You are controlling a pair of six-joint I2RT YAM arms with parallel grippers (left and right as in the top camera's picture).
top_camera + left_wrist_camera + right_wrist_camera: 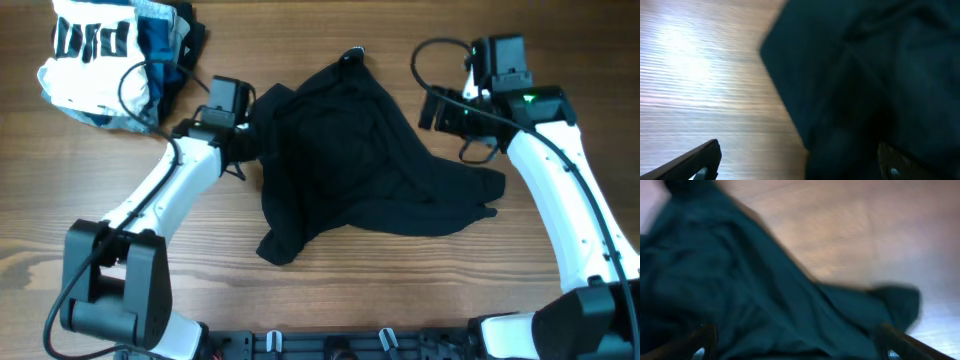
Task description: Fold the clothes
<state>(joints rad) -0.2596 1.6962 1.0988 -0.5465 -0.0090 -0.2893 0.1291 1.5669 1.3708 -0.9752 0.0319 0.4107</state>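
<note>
Left wrist view: the left jaws are seen spread wide and released, with nothing clamped. One finger [696, 161] is held over the bare table [705, 75] and the other finger [896, 162] is set low right against dark cloth. The black garment [875, 75] fills the right half of this view, and its edge runs diagonally over the wood grain and passes between the two fingers. The view is blurred, so contact between cloth and fingers cannot be told

Right wrist view: the right jaws are also seen released, with the fingers [700, 340] set wide apart at the lower corners. The black garment is spread under and between them, and a loose corner lies out to the right on the wood. This view is blurred too, so touching cannot be told

Overhead: the left arm [150, 200] is reached in from the near-left side, and its end is placed at the garment's left edge. The right arm [565, 190] is reached in from the near-right side, and its end is placed just beside the garment's far-right edge. The garment is laid crumpled and unfolded in the middle of the table, between the two arms. One tail is drawn toward the near side and a flap is spread to the right. A small pale mark is seen at its far tip

At the far-left corner a white black-striped garment [90, 55] is piled with a blue piece [160, 35] beside it, apart from the black garment. A black cable [130, 85] is looped over the pile's near side
</note>
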